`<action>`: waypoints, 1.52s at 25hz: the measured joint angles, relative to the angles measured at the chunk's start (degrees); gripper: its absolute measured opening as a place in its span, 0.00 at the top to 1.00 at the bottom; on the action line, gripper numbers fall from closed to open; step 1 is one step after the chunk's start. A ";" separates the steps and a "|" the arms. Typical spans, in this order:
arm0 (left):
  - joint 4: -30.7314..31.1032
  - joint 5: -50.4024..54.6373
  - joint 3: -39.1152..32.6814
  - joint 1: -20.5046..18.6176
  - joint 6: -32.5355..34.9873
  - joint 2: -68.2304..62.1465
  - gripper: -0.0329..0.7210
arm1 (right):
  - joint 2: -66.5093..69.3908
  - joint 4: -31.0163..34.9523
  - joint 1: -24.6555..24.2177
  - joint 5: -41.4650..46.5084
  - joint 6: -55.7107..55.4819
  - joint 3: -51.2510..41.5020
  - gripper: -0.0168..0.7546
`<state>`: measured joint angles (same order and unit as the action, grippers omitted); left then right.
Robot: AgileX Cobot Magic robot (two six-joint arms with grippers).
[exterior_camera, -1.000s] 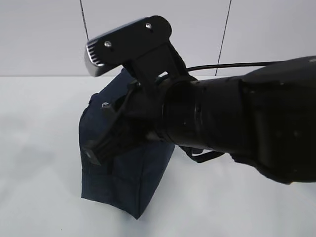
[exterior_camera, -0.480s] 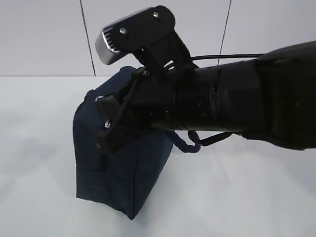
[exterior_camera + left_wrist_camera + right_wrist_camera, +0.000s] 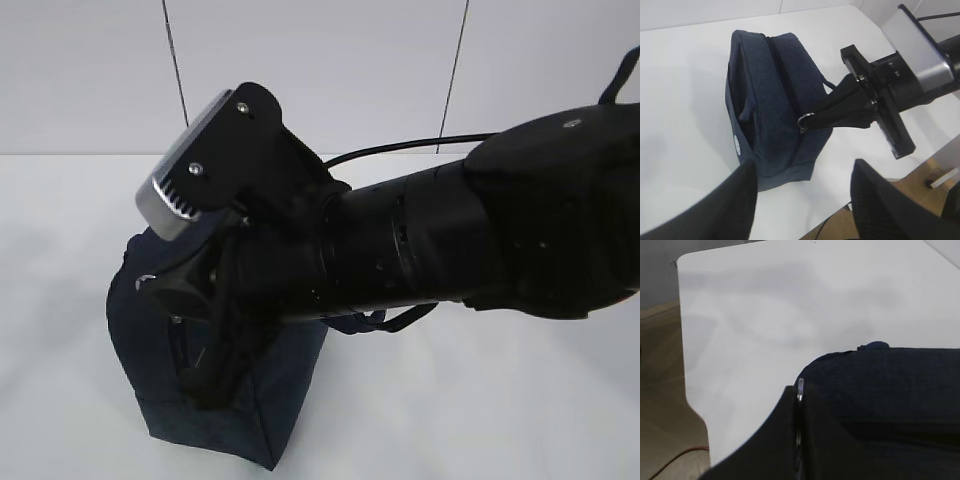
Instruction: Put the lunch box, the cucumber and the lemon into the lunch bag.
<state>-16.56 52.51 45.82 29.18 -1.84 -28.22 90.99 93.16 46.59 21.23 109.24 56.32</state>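
Note:
The dark navy lunch bag point(image 3: 160, 410) stands on the white table, also in the left wrist view point(image 3: 770, 100) and the right wrist view point(image 3: 890, 385). My right gripper point(image 3: 150, 285) reaches across to the bag's left end and is shut on the silver ring pull point(image 3: 805, 121) of the zipper; the ring shows edge-on between the fingers point(image 3: 800, 386). The right arm hides much of the bag in the exterior view. My left gripper point(image 3: 802, 172) is open and empty, above the table in front of the bag. The lunch box, cucumber and lemon are out of view.
The table's edge point(image 3: 875, 172) runs close to the bag, with brown floor point(image 3: 840, 227) beyond it. In the right wrist view the table's corner point(image 3: 682, 260) and floor with a red cable point(image 3: 675, 460) lie to the left.
My right gripper has moved left and down along the bag's top to its end with the ring pull. The bag has shifted left with it.

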 joint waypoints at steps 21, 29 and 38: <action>6.23 0.11 0.00 0.00 0.00 -0.93 0.38 | 0.12 -12.49 0.00 0.88 5.33 0.02 0.97; 6.23 0.11 0.00 0.00 0.00 -0.93 0.38 | -2.81 -13.14 0.00 -2.84 7.18 0.02 0.97; 5.78 -1.60 -1.98 0.00 0.00 -2.06 0.38 | -3.09 -12.65 0.00 -4.14 9.48 0.02 0.97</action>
<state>-10.78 50.91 43.84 29.18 -1.84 -30.27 87.90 80.52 46.59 17.09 118.72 56.34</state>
